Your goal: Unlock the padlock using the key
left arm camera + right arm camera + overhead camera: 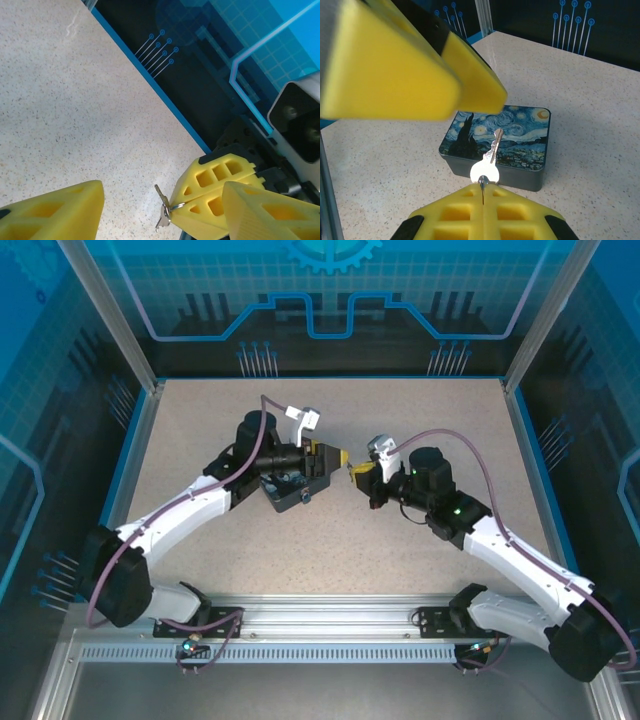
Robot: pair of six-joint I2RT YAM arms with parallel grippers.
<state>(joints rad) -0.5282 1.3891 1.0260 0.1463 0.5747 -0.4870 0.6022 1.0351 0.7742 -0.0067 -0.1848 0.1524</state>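
At tips of right gripper (482, 194), key (492, 149) held by ring, jutting forward

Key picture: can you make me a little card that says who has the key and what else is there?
key: silvery, on a ring, sticking out past the fingertips
right gripper: shut on the key's ring
left gripper: open, facing the right gripper, close to the key
box: starry-night lid, lying flat just beyond the key
table: speckled, pale
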